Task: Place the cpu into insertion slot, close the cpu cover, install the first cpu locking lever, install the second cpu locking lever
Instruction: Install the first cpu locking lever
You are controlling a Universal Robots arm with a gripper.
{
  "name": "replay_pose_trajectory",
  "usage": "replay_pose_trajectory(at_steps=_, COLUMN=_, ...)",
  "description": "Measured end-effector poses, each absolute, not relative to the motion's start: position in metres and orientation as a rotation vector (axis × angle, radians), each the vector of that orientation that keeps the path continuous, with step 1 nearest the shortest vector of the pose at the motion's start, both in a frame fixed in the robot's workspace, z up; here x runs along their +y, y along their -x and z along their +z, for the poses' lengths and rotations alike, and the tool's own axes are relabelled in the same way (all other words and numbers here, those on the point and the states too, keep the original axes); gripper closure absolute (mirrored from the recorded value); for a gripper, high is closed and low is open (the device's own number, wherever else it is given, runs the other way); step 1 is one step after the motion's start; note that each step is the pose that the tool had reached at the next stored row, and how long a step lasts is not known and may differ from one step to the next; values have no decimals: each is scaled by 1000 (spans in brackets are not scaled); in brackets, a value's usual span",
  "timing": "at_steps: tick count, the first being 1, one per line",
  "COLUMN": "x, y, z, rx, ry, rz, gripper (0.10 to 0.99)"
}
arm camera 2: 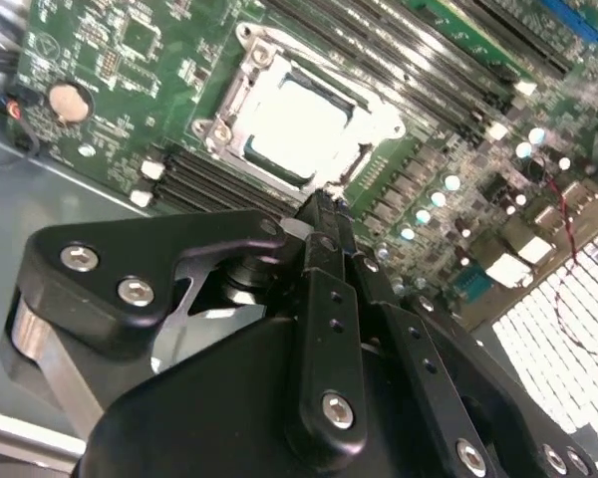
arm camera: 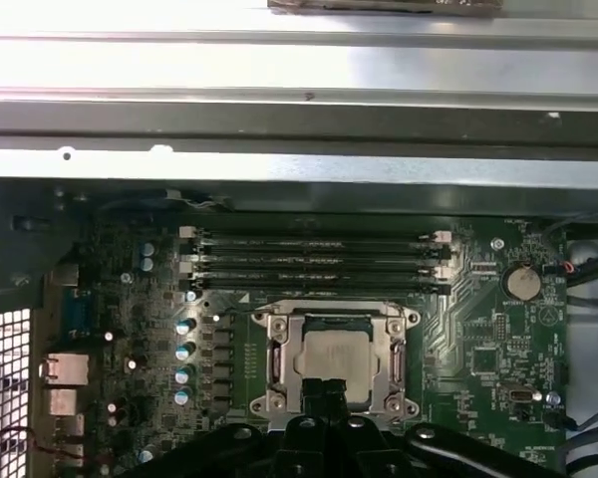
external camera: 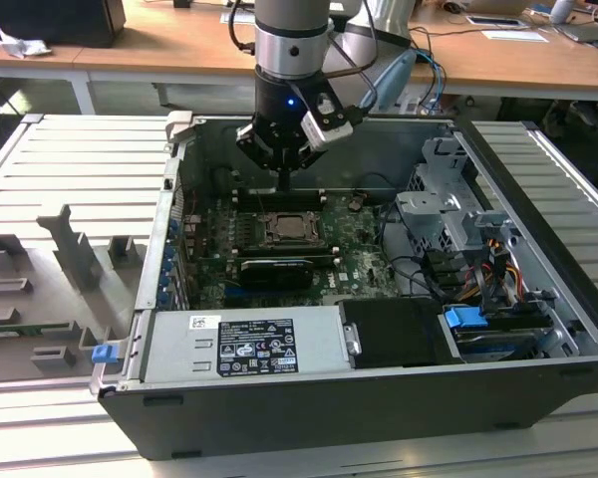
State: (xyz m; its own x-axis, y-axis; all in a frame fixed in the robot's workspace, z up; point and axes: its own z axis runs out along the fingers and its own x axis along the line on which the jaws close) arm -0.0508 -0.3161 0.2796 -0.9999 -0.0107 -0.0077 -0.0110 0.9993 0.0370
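Beige cpu (arm camera: 331, 358) just beyond claw (arm camera: 324, 390)

The single arm (external camera: 291, 40) comes down from above in the exterior view, its silver and black wrist held upright with a small blue light glowing on the black section. A small camera block (external camera: 325, 119) juts out from the wrist toward the exterior view's right, tilted, with cables looping beside it. Below the wrist the black gripper (external camera: 284, 179) points straight down, its linkages drawn in to a narrow tip. In the second wrist view the gripper (arm camera 2: 319, 214) has its two fingers (arm camera 2: 331, 259) pressed together, with no gap visible between them.
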Motion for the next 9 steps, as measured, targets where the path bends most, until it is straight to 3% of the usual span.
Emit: replay_pose_trajectory(at_steps=9, x=-316, y=88, z=276, rx=3127, ry=26, rz=64, gripper=980)
